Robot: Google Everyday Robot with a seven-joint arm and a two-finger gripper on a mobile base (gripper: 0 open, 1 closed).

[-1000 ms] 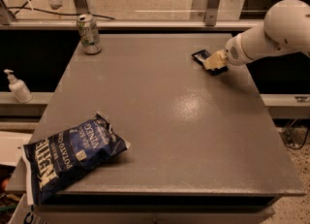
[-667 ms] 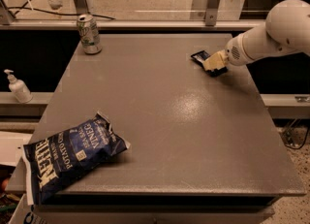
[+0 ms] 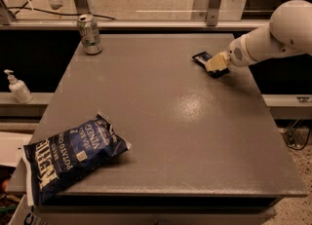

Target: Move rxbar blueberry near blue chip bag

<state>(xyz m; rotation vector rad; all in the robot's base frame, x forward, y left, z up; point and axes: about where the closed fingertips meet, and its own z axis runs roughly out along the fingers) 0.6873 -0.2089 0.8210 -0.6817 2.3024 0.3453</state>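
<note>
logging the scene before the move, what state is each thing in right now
rxbar blueberry: lying flat at the far right of the table, partly under the gripper
gripper: lowered onto the rxbar blueberry
blue chip bag: lying flat, crinkled, at the near left corner, far from the bar
can: upright, far left corner
pump bottle: upright on the ledge left of the table

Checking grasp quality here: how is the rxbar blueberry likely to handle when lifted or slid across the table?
The rxbar blueberry, at the gripper far right on the table, lies flat and small, so probably light and unlikely to roll. Its thin wrapper may slide easily on the smooth, glossy top.
</note>
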